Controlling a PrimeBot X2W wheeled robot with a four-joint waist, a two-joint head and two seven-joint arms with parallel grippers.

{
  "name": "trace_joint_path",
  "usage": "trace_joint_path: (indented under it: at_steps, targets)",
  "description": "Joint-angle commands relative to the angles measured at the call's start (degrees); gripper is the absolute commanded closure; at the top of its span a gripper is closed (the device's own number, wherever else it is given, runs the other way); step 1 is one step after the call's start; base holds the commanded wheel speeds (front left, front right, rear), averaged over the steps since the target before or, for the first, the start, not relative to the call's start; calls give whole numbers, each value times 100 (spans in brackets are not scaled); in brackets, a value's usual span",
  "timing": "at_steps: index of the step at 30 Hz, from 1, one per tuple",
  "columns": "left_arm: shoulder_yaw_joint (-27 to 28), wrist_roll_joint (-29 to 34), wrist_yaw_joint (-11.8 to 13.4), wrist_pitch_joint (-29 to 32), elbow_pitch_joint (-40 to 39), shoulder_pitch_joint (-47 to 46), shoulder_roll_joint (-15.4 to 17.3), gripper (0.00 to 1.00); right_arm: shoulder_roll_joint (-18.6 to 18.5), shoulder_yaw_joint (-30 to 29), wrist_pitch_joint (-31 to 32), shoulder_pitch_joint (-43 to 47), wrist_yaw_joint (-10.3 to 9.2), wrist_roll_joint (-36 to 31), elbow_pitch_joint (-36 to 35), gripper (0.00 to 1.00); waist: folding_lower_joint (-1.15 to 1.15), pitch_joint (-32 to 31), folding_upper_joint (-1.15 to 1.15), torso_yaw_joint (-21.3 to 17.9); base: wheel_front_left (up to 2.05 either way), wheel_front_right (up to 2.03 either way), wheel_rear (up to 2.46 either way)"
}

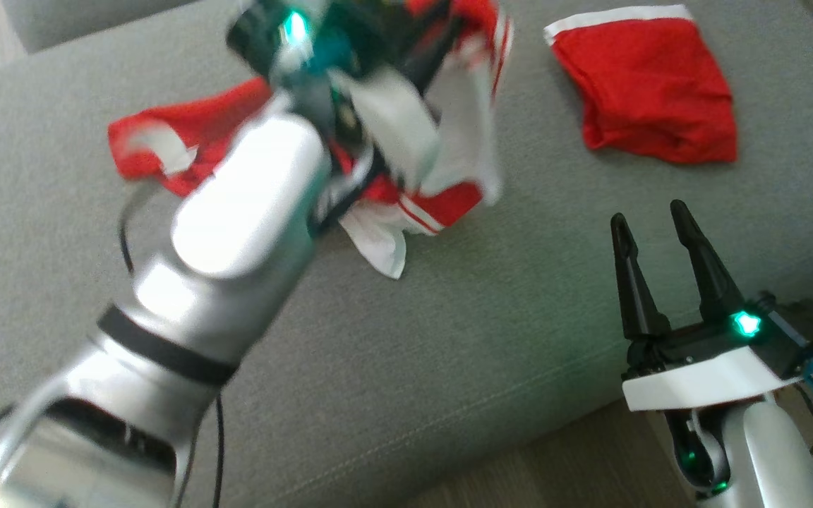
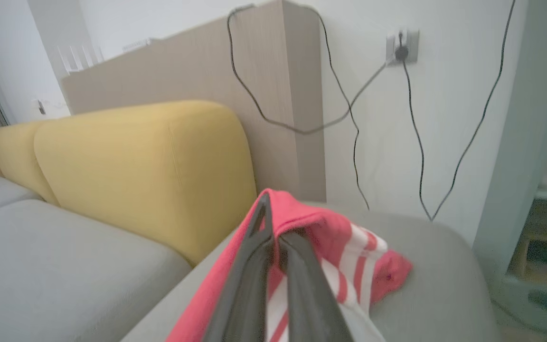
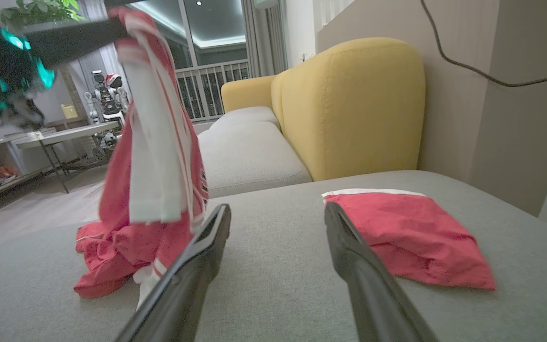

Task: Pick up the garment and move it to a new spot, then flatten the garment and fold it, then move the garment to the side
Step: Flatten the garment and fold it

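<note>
**Left gripper lifts red-and-white garment off grey cushion**

The left gripper [image 2: 273, 228] is closed tight on the red-and-white striped garment [image 1: 449, 141]. Its two dark fingers are pressed together, with a fold of red cloth pinched between them near the tips. The garment hangs down from that grip in a long bunch. Its lower part lies crumpled on the grey cushion [image 1: 449, 353], towards the far left of the seat. The left arm is blurred in the head view, and so is the cloth around it.

The right gripper [image 1: 650, 219] hangs over the near right edge of the cushion. Its jaws are wide open and it has hold of nothing. Its fingers point towards the far side, well apart from the hanging garment.

A second red cloth [image 1: 650, 85] with a white band along its far edge lies flat on the far right of the cushion, apart from both grippers. Beyond the cushion stands a yellow backrest [image 3: 349, 104]. A black cable [image 2: 302, 128] loops across the wooden panel [image 2: 183, 71] to a wall socket [image 2: 401, 47].
</note>
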Motion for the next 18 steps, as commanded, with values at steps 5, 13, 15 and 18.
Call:
trace_joint_path:
  at_steps: [5,13,15,18]
  targets:
    - [986,-642,179,153,-569,-1311,24,100,-21,103,-37,52,-2,38,-149,0,0,-328,0,-126,0,0,0]
    - [1779,-910,868,234,-522,-1457,339,100,-21,-12,-37,107,-2,-45,-238,0,0,-497,0,68,0,0,0]
    - [1940,-1035,1000,325,-463,-1048,536,100,-21,-22,-37,138,-2,-70,-263,0,0,-520,0,157,0,0,0]
    - [2203,-1276,1216,457,-374,-128,862,100,-21,-31,-37,191,-2,-111,-283,0,0,-524,0,290,0,0,0]
